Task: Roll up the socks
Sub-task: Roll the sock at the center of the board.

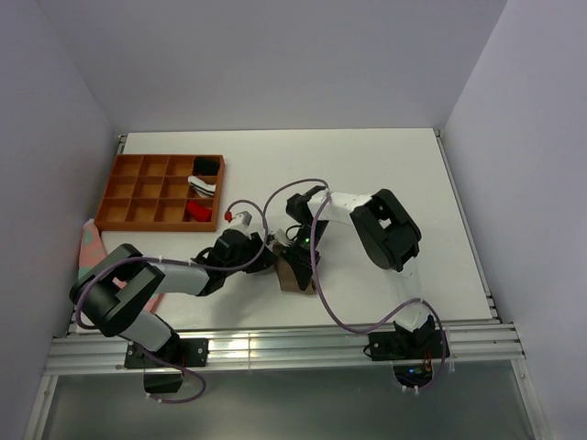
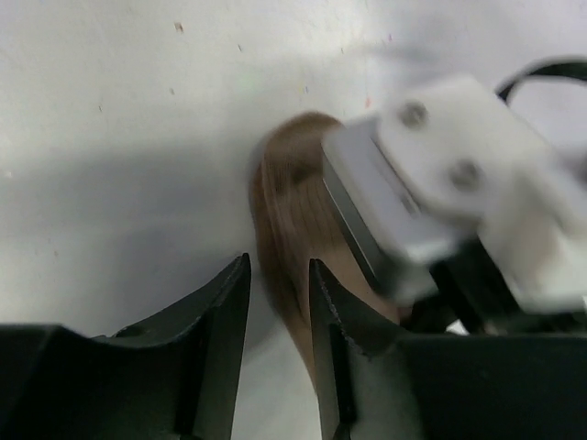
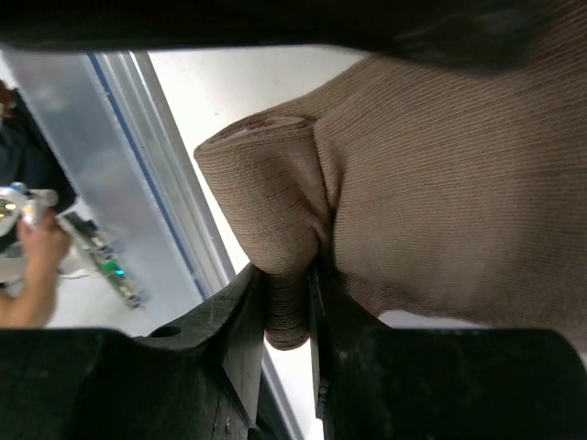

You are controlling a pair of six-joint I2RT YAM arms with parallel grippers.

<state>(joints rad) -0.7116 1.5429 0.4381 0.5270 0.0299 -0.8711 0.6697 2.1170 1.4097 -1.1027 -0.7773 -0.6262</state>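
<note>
Progress looked partway at best. Tan sock [image 1: 295, 273] lay on the worktop [image 1: 385, 165] a bit toward 6 o'clock from centre, w/ both arms bent in over it. Right end effector [image 3: 289, 321] came at it from approx 12 o'clock, jaws nearly together and pinching a fold of the ribbed fabric. In the right wrist view one end of the sock was already turned into a short fat roll, sitting at 10 o'clock from the pinch. The rest spread out flat toward 3 o'clock, unrolled. Left end effector [image 2: 280, 312] sat at the sock's 9 o'clock side, jaws a narrow gap apart. The sock's blurred edge ran along the right finger, but bare worktop showed in the gap, so no grip there as far as could be seen. Red sock [image 1: 197, 212] seemed to be over at 10 o'clock, inside the compartment tray [image 1: 161, 157], near row toward its right end. It was too small in the top view to say whether it was rolled. Judged from this, the tan sock's roll was started, not finished. Left to do: wind up the flat part, tuck or secure it, prob set it down w/ the other.
</note>
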